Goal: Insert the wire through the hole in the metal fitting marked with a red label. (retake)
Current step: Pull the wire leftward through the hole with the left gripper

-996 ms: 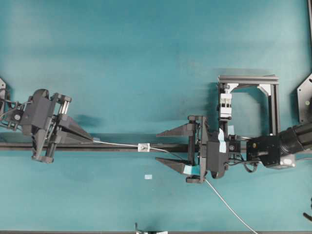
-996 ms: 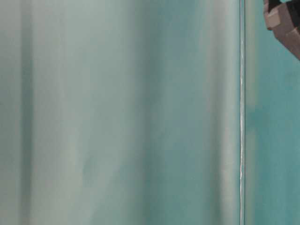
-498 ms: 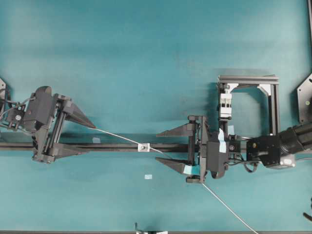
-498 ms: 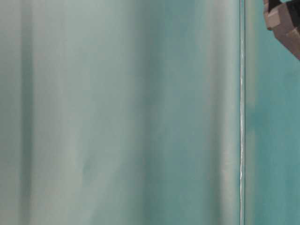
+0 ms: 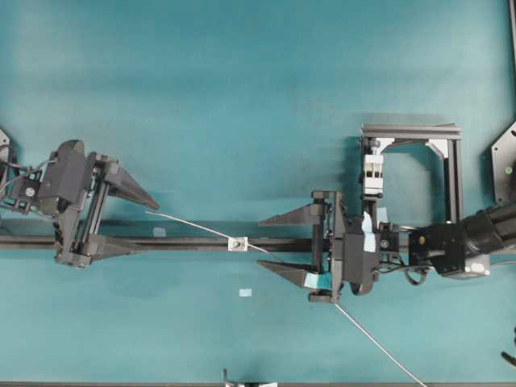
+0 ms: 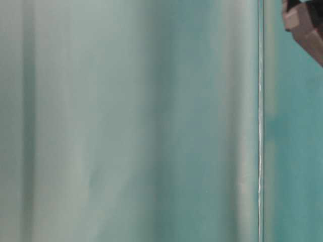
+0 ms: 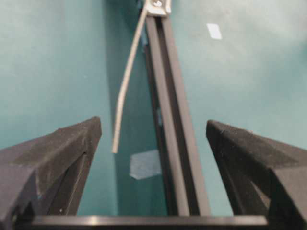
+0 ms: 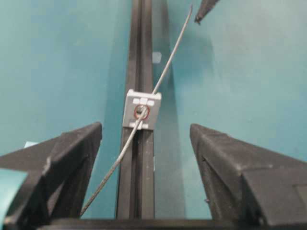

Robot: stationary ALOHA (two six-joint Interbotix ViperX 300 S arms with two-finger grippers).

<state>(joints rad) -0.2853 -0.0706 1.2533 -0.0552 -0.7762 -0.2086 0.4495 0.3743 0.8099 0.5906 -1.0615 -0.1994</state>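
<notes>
- The left gripper [image 5: 141, 222] stands with its jaws spread wide and nothing between them touches either finger; in the left wrist view the two dark fingertips [image 7: 76, 139] sit far apart at the bottom corners.
- The wire [image 5: 201, 228] has its free end lying loose in the gap between the left jaws, nearer the finger on the left of the left wrist view, yet clear of it [image 7: 125, 81].
- From that free end the wire runs away from the left jaws, curving up to the metal fitting [image 7: 159, 6] at the top edge of the left wrist view, well ahead of the fingertips.
- The black rail [image 7: 170, 124] passes lengthwise through the middle of the left jaws' gap, just beside the wire's end.
- A pale patch of tape [image 7: 145, 164] lies on the table between the left fingers, beside the rail.
- The right gripper [image 5: 270, 243] also has its jaws spread wide and holds nothing.
- In the right wrist view the metal fitting [image 8: 142, 109] sits on the rail [image 8: 139, 57] ahead of the right jaws, centred between the two fingers and apart from both.
- The hole [image 8: 141, 112], ringed in red, has the wire [image 8: 165, 72] passing through it.
- On the near side of the fitting the wire slants down through the right jaws' gap towards the finger on the left of that view; whether it touches that finger I cannot tell.
- Behind the right gripper the wire trails off across the teal table [image 5: 242, 81].
- The table-level view is a blur that shows neither jaws nor fitting.
</notes>
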